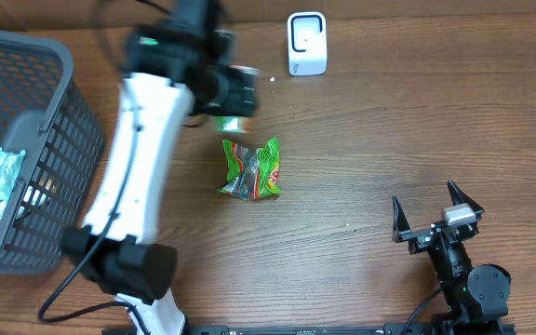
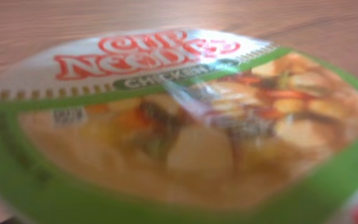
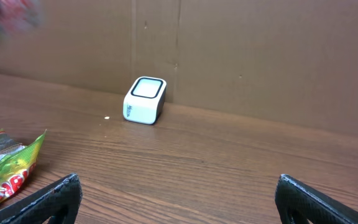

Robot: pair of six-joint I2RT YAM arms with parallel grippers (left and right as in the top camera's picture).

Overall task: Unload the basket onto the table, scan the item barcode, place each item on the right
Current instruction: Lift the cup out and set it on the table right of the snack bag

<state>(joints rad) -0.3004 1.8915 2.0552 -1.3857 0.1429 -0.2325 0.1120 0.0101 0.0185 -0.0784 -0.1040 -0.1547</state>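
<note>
Left claw (image 1: pixel 237 104) over the noodle cup (image 2: pixel 179 137) — open or closed unclear — right claw (image 1: pixel 431 209) wide open

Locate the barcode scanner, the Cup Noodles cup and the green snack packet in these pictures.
barcode scanner (image 1: pixel 306 42), overhead view, middle of its white body.
Cup Noodles cup (image 2: pixel 185 124), left wrist view, centre of its printed lid.
green snack packet (image 1: pixel 252 169), overhead view, middle of the crumpled wrapper.

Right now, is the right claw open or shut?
Open. The right claw has its fingers far apart, nothing between them.
</note>
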